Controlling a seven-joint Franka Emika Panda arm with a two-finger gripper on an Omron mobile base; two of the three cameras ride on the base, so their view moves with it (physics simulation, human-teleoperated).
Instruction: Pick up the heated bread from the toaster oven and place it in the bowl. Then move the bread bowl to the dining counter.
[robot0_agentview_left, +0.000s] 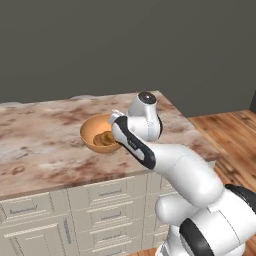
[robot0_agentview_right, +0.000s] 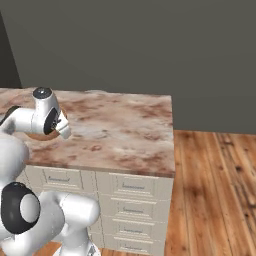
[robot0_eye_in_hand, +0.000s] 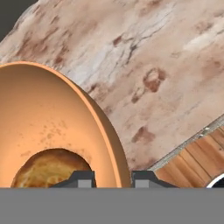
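The orange-tan bowl (robot0_agentview_left: 94, 130) is over the near right part of the dining counter (robot0_agentview_left: 40, 145); I cannot tell whether it rests on the stone. The golden-brown heated bread (robot0_agentview_left: 104, 138) lies inside it. My gripper (robot0_agentview_left: 117, 141) is shut on the bowl's right rim. In the hand view one fingertip (robot0_eye_in_hand: 83, 179) is inside the bowl (robot0_eye_in_hand: 43, 113) beside the bread (robot0_eye_in_hand: 48, 168), and the other is outside, with the gripper (robot0_eye_in_hand: 113, 179) astride the wall. In the right base view a sliver of the bowl (robot0_agentview_right: 36, 135) shows under my hand. The toaster oven is out of view.
The counter (robot0_agentview_right: 120, 130) ends at a right edge (robot0_agentview_right: 172, 135) with wooden floor (robot0_agentview_right: 215, 190) beyond. Cream drawer fronts (robot0_agentview_left: 100, 210) run below the top. A dark wall (robot0_agentview_left: 125, 45) stands behind. Marbled stone stretches left of the bowl.
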